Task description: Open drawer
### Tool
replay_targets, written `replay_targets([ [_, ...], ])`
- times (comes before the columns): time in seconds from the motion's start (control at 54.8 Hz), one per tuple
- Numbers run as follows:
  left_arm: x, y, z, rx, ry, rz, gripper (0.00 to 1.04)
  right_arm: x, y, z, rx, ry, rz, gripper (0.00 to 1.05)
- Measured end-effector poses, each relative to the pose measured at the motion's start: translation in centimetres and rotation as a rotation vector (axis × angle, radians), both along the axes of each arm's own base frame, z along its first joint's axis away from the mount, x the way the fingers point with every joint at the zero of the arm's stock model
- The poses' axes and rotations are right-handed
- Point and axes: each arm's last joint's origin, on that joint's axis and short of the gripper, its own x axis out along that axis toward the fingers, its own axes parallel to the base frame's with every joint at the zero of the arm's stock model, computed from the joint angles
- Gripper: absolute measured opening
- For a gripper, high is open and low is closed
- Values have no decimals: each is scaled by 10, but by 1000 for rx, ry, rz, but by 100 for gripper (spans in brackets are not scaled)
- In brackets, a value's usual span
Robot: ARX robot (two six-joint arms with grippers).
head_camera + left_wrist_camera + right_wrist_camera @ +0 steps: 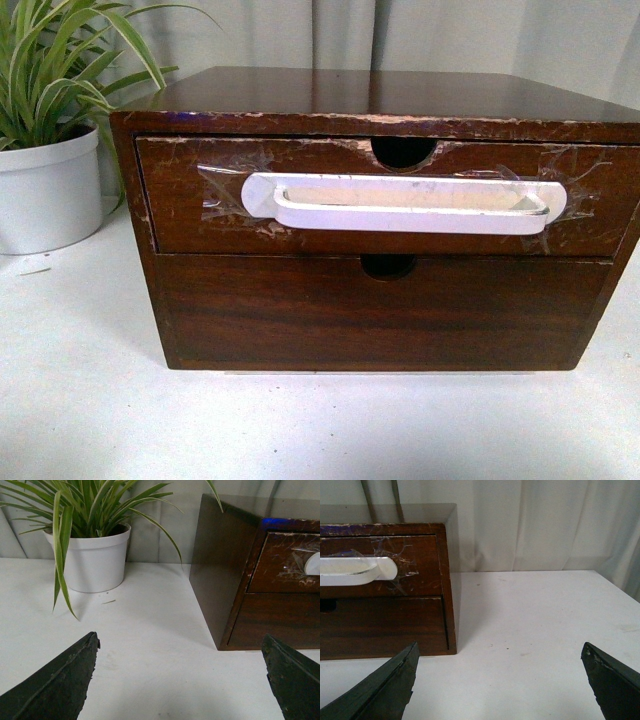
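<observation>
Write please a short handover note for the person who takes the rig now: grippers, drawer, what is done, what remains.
Left gripper: open, empty, over the table near the cabinet's left side.
Right gripper: open, empty, near its right side.
Drawer: the upper one, white handle taped on, looks shut.
Done: nothing yet. Left: grip the handle and pull the drawer out.

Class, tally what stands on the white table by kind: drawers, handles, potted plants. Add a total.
Drawers: 2 (handled drawer, plain drawer)
White handle: 1
Potted plant: 1
Total: 4
</observation>
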Motion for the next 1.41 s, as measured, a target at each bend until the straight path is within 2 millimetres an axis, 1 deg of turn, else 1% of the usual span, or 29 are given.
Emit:
replay_targets([
  [1.406, 0, 0, 0, 0, 0, 0, 98, 0, 0, 0, 0, 0, 0, 96],
])
